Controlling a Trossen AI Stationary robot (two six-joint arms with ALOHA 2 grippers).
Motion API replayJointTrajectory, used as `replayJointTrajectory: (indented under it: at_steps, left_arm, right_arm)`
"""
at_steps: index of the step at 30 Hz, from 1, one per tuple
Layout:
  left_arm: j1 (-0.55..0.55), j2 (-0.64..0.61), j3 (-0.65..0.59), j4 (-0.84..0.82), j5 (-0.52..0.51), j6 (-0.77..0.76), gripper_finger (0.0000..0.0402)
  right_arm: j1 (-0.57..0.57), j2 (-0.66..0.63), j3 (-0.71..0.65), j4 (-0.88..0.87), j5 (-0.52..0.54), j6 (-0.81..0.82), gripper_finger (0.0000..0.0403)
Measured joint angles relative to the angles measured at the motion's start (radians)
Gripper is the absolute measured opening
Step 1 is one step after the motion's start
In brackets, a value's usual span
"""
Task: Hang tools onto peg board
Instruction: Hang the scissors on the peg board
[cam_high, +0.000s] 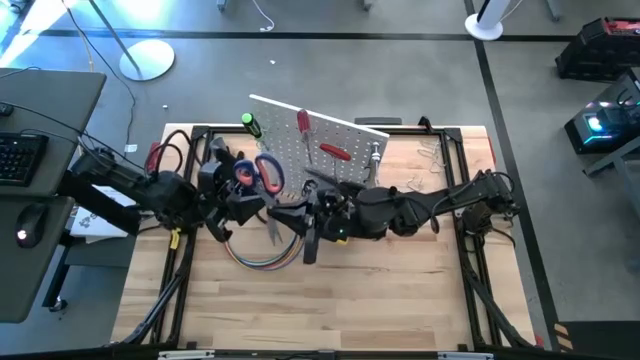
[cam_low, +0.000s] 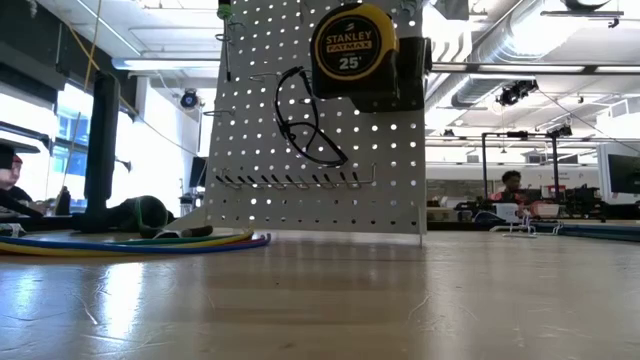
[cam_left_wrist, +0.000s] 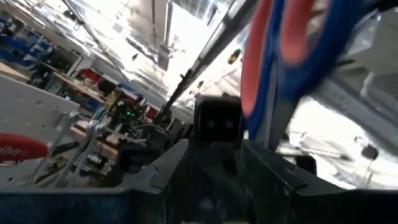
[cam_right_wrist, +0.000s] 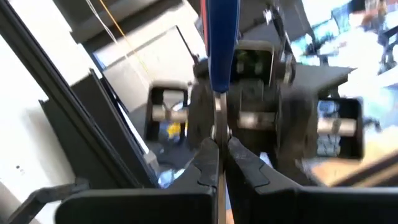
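1. The tabletop (cam_high: 400, 290) is pale wood inside a black frame (cam_high: 190, 300); both arms meet near its middle, just in front of the peg board (cam_high: 340, 135), which stands toward the far edge.
2. The scissors (cam_high: 262, 175), with red and blue handles, are held between the two grippers above the tabletop, handles toward the peg board and blades toward the near edge.
3. The left gripper (cam_high: 240, 190) is at the handle end; the left wrist view shows the red and blue loops close before its dark fingers (cam_left_wrist: 273, 180); its jaws stand partly spread, and whether they grip the handles cannot be told.
4. The right gripper (cam_high: 308, 215) is at the blade end; in the right wrist view its jaws are pressed together, pinching the thin metal blade.
5. On the peg board hang a green-handled screwdriver (cam_high: 250, 124) near its left end, a red-handled screwdriver (cam_high: 334, 152) toward the middle, and a wrench (cam_high: 375, 155) toward its right end; the low view also shows a yellow tape measure (cam_low: 353, 46) high up and dark safety glasses (cam_low: 305, 115) below it.
6. A curved bundle of coloured cables (cam_high: 262, 258) lies on the tabletop under the grippers.
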Motion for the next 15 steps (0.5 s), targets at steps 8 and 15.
replayJointTrajectory:
  at_steps: [8, 15]
  left_arm:
    - [-0.004, -0.088, 0.001, -0.084, -0.068, 0.077, 0.0139]
    - [-0.03, -0.148, 0.001, -0.168, 0.011, 0.023, 0.0139]
  right_arm:
    - [0.018, -0.019, 0.0, 0.046, 0.036, -0.055, 0.0001]
    - [0.017, -0.027, 0.0, 0.022, 0.062, -0.027, 0.0]
